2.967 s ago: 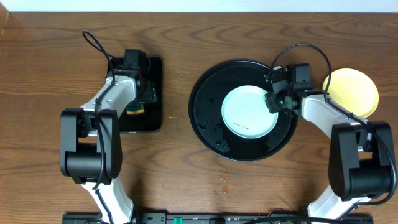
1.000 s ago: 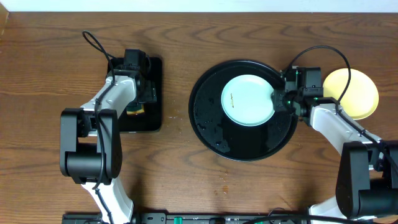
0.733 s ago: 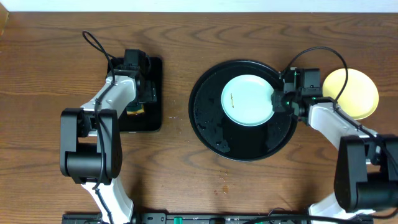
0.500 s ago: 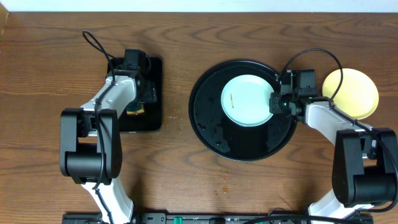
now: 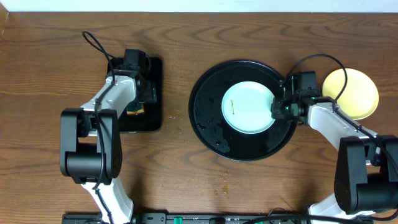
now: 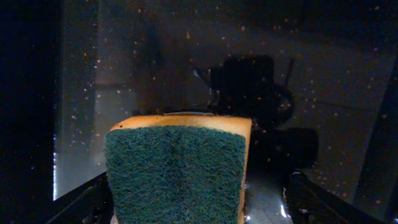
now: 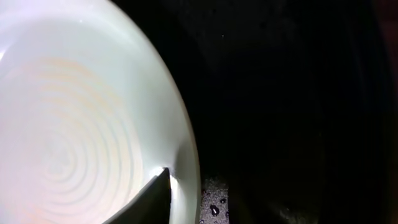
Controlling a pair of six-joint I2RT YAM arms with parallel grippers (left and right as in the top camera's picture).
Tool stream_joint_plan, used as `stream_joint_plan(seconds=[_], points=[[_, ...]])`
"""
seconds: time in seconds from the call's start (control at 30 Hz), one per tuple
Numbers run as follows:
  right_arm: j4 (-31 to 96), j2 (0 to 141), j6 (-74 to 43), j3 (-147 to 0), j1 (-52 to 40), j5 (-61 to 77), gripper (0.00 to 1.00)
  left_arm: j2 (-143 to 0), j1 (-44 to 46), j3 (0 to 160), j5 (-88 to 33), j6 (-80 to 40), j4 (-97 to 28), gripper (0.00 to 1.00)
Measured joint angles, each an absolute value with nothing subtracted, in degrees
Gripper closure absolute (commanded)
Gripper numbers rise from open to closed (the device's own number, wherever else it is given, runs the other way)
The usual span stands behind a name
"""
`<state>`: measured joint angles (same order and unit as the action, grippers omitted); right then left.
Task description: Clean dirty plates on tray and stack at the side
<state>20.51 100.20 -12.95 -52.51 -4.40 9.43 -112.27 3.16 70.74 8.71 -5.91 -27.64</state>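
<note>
A pale mint-blue plate (image 5: 249, 107) with a thin brown smear on its left part lies in the round black tray (image 5: 202, 121). My right gripper (image 5: 278, 109) is at the plate's right rim and shut on it. In the right wrist view one dark finger (image 7: 149, 199) rests on the plate's (image 7: 74, 112) inner wall, and the rim passes through the gripper (image 7: 189, 186). The other finger is lost against the black tray. A pale yellow plate (image 5: 356, 93) lies on the wood to the right of the tray. My left gripper (image 5: 135, 102) stands open over a sponge.
The green-topped yellow sponge (image 6: 177, 174) sits between the wide-apart fingers of the left gripper (image 6: 196, 214), in a small rectangular black tray (image 5: 153, 93) at the left. Water drops dot the round tray's floor (image 7: 214, 208). Brown wood tabletop (image 5: 180, 180) surrounds both trays.
The right gripper has moved back onto the mint-blue plate's right rim and drawn toward the table's front; the plate shifted that way with it. The left arm has not moved.
</note>
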Motion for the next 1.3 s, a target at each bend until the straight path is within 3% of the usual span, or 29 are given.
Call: stream_joint_plan(seconds=[0.47,0.63,0.93,1.3], points=[[18.8,100.2,-23.5,-51.9,-6.1,9.5,0.84,-112.3,3.2,70.7,8.7,-5.9,-27.6,0.14],[17.7,100.2,-21.9,-51.9,-6.1,9.4,0.75,-112.3,3.2,70.7,8.7,-5.9,-27.6,0.14],[14.4,100.2,-15.9,-51.8,-6.1,8.0,0.75,-112.3,3.2,70.7,8.7,-5.9,-27.6,0.14],[14.3,100.2,-14.8,-51.7,-6.1,7.7,0.67,-112.2,3.2,70.9,8.5,-5.9,-30.0,0.15]])
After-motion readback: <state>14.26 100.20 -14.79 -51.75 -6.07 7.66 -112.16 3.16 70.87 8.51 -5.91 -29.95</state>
